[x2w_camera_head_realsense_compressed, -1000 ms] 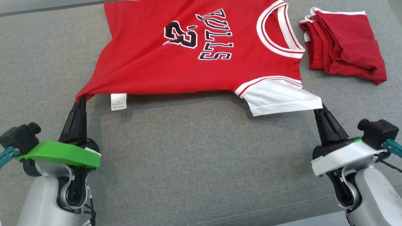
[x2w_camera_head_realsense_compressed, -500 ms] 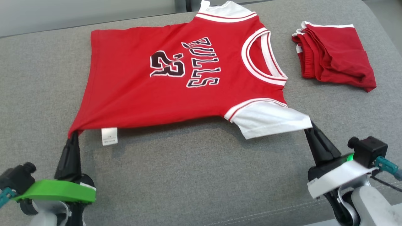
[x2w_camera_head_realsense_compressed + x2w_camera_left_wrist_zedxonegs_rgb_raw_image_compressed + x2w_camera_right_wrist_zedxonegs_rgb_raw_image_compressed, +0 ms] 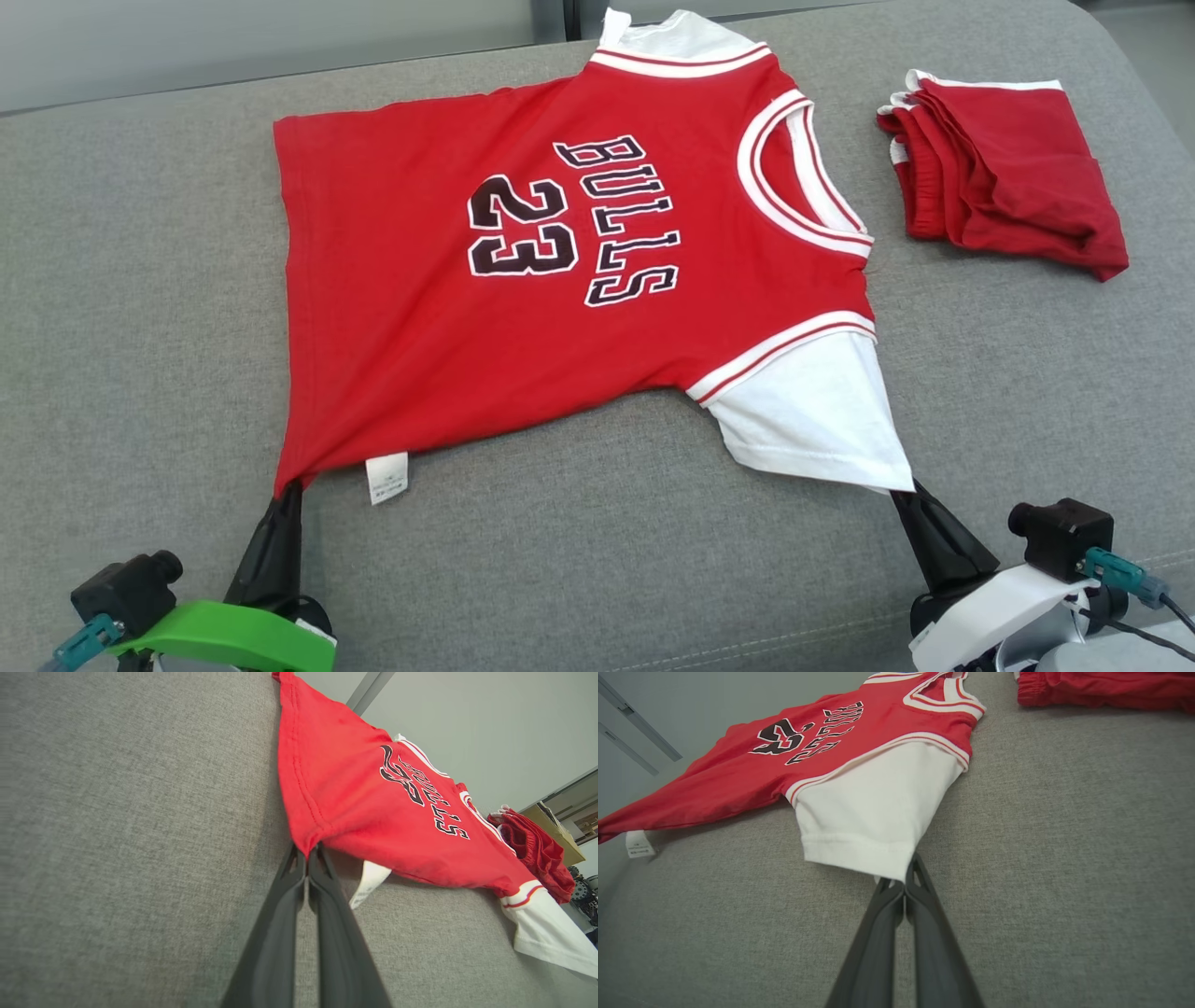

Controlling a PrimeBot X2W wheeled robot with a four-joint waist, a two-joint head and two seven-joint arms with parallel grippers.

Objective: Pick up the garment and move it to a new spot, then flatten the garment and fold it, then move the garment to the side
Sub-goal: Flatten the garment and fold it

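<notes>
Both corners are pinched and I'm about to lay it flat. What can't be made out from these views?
- Care tag print: head view, too small to read.
- How much cloth the left gripper and right gripper hold: wrist views, the jersey covers the fingertips.
- Jersey underside: every view, hidden by the jersey itself.
- Folded red garment: right wrist view, cut off by the top edge.

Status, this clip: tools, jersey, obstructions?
Left tool shut on jersey hem corner. Right tool shut on white sleeve. Jersey nearly flat on couch. Folded shorts apart, beyond collar.
</notes>
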